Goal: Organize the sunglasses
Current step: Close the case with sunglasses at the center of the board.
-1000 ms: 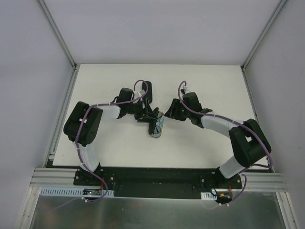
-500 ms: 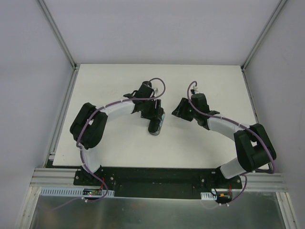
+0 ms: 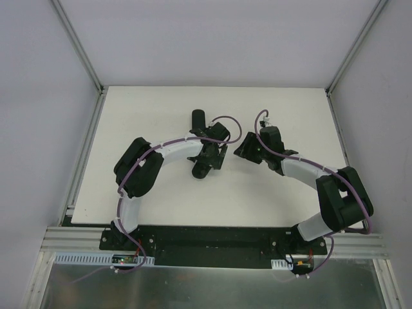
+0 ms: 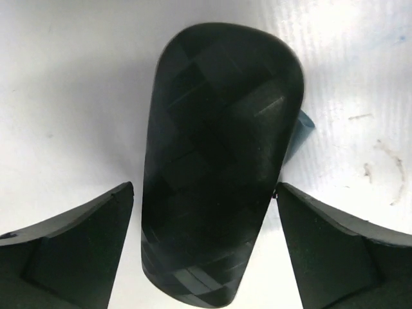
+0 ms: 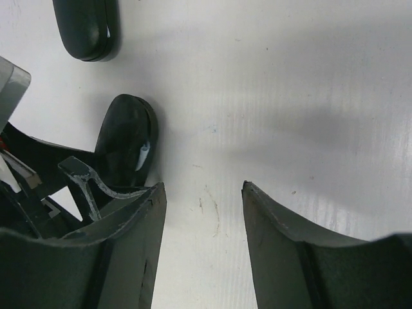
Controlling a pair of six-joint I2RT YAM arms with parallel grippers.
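Note:
No sunglasses show in any view; neither the wire-framed nor the orange pair is visible. A shut black oval case point(image 4: 219, 116) lies on the white table, with a corner of light-blue cloth point(image 4: 304, 125) sticking out of its right side. My left gripper point(image 4: 203, 193) is open and straddles this case's near end, with a small gap at the left finger. From above, the left gripper point(image 3: 206, 161) covers most of the case point(image 3: 199, 171). My right gripper point(image 5: 203, 187) is open and empty just right of it, also in the top view point(image 3: 239, 149).
A second shut black case point(image 3: 198, 118) lies farther back on the table; it shows in the right wrist view point(image 5: 87, 29) at the top left. The first case point(image 5: 125, 138) shows there too, beside the left gripper's body. The table has walls on three sides.
My left arm has swung right and its gripper has turned over the case, which has shifted slightly left. My right gripper has drawn back a little to the right.

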